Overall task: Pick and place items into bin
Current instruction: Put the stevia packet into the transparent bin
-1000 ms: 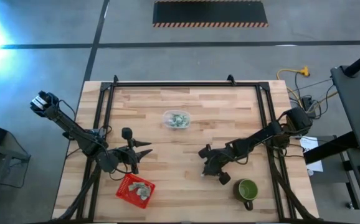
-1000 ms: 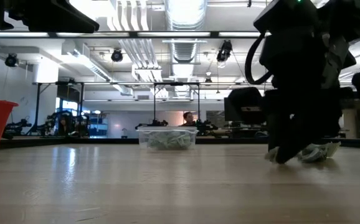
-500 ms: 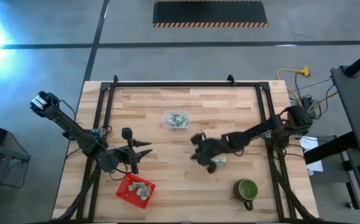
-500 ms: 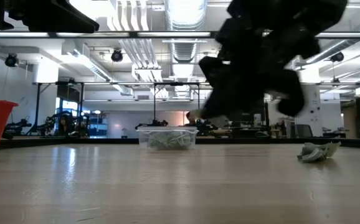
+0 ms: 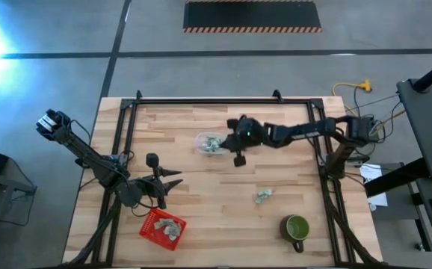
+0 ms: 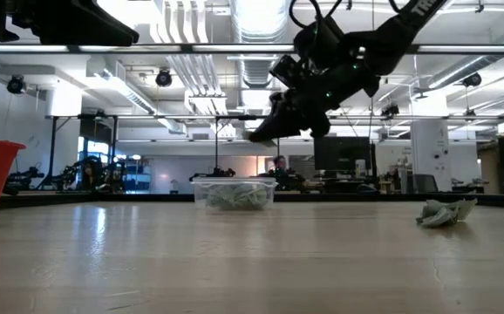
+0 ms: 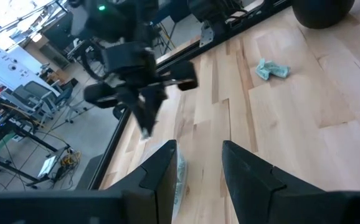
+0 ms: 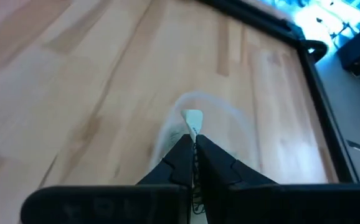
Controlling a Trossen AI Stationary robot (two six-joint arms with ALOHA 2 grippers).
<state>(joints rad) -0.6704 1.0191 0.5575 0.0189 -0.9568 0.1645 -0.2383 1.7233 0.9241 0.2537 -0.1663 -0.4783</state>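
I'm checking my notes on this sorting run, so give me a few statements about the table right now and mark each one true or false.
1. The right claw is shut on a wrapped piece. True.
2. The right claw is down beside the green mug. False: it is raised by the clear container.
3. The red bin holds some pieces. True.
4. No pieces lie loose on the table. False: a loose clump lies near the mug.
5. The left claw is shut tight. False: a gap shows between its fingers.
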